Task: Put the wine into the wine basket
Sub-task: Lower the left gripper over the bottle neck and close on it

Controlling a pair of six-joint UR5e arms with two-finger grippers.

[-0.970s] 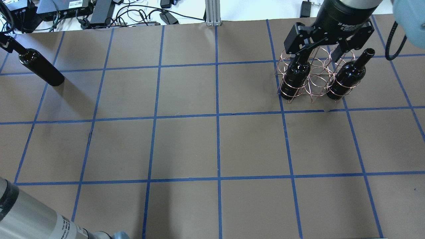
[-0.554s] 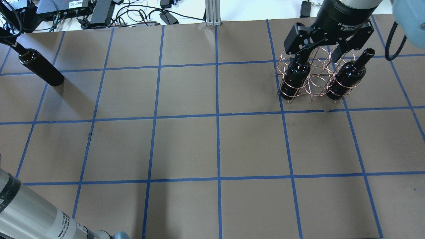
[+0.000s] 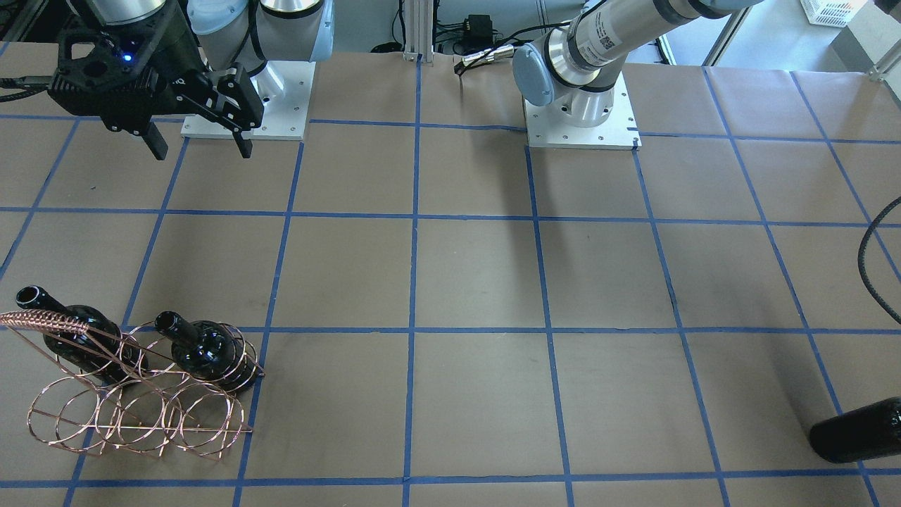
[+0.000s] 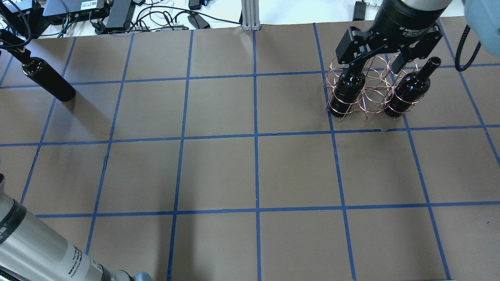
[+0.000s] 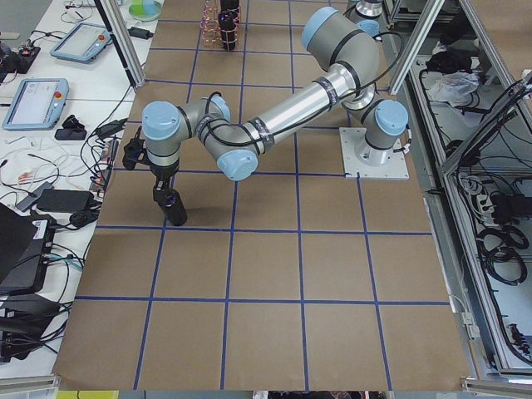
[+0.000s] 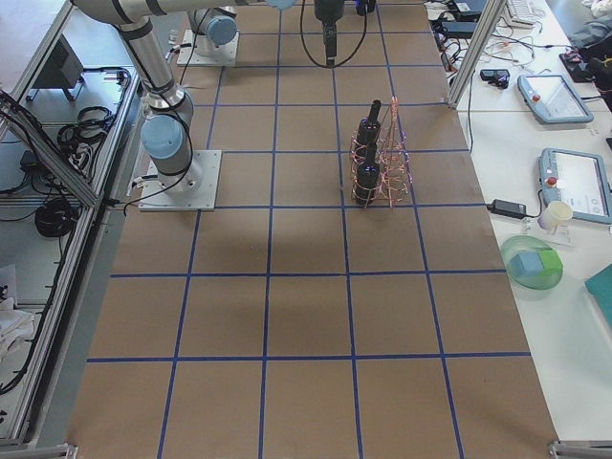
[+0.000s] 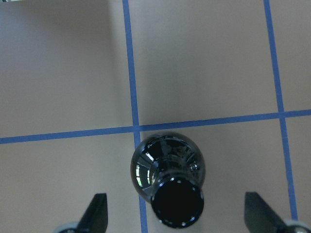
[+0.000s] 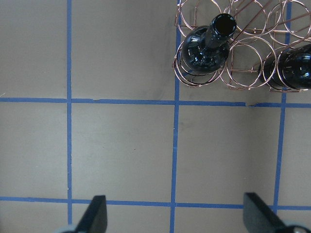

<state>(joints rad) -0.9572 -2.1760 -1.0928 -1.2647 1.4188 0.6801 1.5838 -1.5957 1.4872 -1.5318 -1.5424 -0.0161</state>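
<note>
Glossy near-black glass wine bottle (image 4: 49,83): upright, long axis vert., open mouth up, standing on a blue tape line nr table's far edge, robot's L side. L gripper (image 7: 176,206) straddles neck, fingers spread wide, no contact. Copper wire basket (image 3: 46,320) far R, well apart. It has left-end bottle (image 4: 347,89) and right-end bottle (image 4: 408,91) in it, middle ring open. R gripper (image 3: 203,151) spread, empty, high nr basket. Brown paper tabletop (image 4: 218,171), blue grid.

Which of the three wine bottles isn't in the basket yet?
The lone bottle beneath the left gripper, far from the wine basket; the other two bottles stand inside it.
</note>
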